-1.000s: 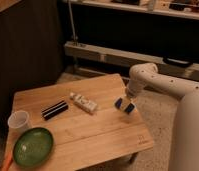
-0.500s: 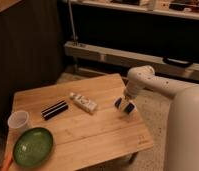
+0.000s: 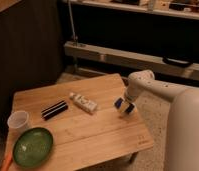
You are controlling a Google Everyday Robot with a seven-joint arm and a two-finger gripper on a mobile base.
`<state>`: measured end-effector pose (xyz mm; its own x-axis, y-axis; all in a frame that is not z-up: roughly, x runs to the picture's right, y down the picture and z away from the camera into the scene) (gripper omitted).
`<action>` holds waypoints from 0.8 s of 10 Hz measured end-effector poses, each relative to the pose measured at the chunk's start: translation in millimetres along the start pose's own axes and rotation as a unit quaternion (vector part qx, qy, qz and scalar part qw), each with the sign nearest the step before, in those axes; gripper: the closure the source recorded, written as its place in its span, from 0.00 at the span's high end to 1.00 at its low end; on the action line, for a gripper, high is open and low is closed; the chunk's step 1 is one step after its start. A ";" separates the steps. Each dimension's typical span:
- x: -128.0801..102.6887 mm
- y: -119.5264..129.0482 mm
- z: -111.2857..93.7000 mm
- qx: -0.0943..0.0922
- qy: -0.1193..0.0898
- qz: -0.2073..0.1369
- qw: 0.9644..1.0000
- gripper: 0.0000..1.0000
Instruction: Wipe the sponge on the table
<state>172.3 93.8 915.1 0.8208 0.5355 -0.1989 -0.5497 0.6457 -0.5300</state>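
The small blue sponge [image 3: 118,103] with a paler face sits at the tip of my gripper [image 3: 124,106], near the right edge of the light-brown wooden table [image 3: 108,135]. The gripper points down from the white arm that reaches in from the right, and it is open over the sponge. The sponge is down at the tabletop; I cannot tell whether it touches the wood.
A white bottle [image 3: 84,102] lies mid-table, with a black-and-white striped bar [image 3: 54,109] to its left. A clear cup [image 3: 18,121] and a green plate [image 3: 32,146] sit at the front left corner. A long low bench [image 3: 118,57] runs behind the table.
The arm's elbow has swung in towards the table, and the gripper has shifted slightly left along the right side of the tabletop.
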 end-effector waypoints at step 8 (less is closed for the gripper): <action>-2.3 -2.7 11.6 -0.018 0.016 -0.003 1.000 0.27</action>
<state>170.2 97.1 926.5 0.8291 0.5131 -0.2222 -0.5393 0.6285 -0.5605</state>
